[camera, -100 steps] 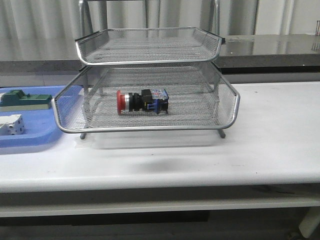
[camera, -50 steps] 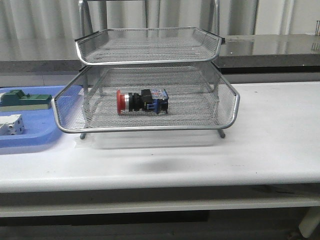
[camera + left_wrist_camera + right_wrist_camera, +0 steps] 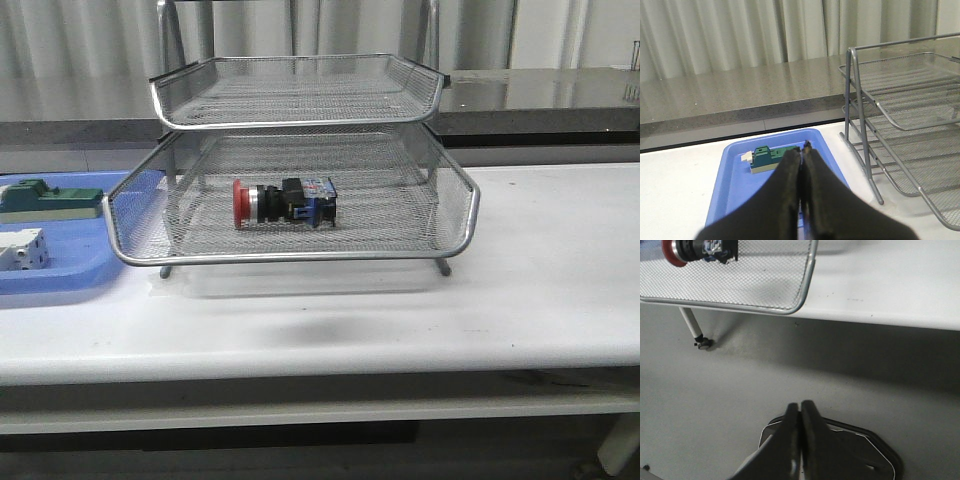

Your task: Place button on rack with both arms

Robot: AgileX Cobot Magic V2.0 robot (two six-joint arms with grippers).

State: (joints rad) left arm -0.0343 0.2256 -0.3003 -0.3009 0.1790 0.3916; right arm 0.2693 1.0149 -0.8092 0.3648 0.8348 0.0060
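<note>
Front view: the button lies on its side in the lower tier of the rack, long axis running left-right, red cap toward the desk's left edge. A blue tray sits at the left edge, holding a green block and a white block.

Left wrist view: the left gripper is pressed together above the tray, holding nothing.

Right wrist view: the right gripper is pressed together and empty, below the desk's front edge.

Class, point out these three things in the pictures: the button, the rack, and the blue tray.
button (image 3: pixel 285 203), front view, on its black body.
rack (image 3: pixel 300 258), front view, on the lower tier's front rim.
blue tray (image 3: pixel 732 187), left wrist view, on its bare floor.
</note>
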